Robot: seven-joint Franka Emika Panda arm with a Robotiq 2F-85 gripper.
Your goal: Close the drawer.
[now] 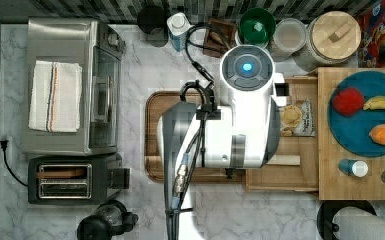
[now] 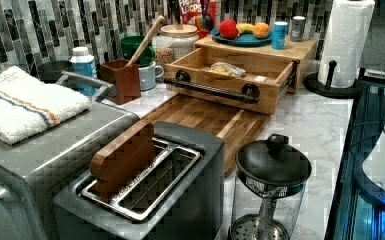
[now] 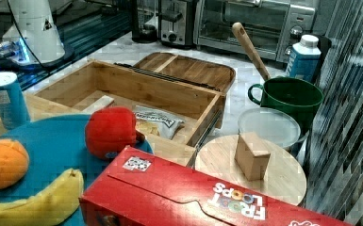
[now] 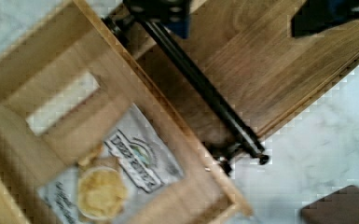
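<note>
The drawer (image 1: pixel 280 175) stands pulled well out from under a bamboo slab (image 1: pixel 330 187) at the top view's right end of the surface. Its front wall (image 2: pixel 230 97) carries a black handle bar (image 2: pixel 210 91) and hangs over the edge of a darker cutting board (image 1: pixel 155 130). Inside the drawer lie a snack bag (image 1: pixel 296 119) and a pale strip of wood (image 3: pixel 99 103), and the rest of its floor is bare.

The white arm (image 1: pixel 240 125) hangs over the drawer's front edge. In the wrist view the jaws are apart: two dark tips, one just at the handle bar (image 4: pixel 205 88) and the other over the cutting board (image 4: pixel 270 70), with nothing clamped between them.

The slab bears a blue plate (image 1: pixel 350 135) with a red fruit, a banana and an orange, plus a blue can (image 2: pixel 280 34) and a shaker (image 2: pixel 297 27). A paper towel roll (image 2: pixel 347 40) stands just beside the slab.

Along the back edge stand a green mug (image 3: pixel 290 96), a brown holder with a wooden spoon, a lidded tub (image 3: pixel 268 125), a jar with a wooden lid (image 3: pixel 283 181) and a red cereal box (image 3: pixel 193 193).

Beyond the cutting board, at the far end, sit a toaster (image 1: pixel 70 180), a toaster oven (image 1: pixel 65 35) with a folded towel (image 1: pixel 55 95) on top, and a coffee press (image 2: pixel 272 185).

The surface (image 1: pixel 140 65) is white marble with grey veins, and a wall (image 2: pixel 25 30) of narrow grey and black tiles runs behind it.
</note>
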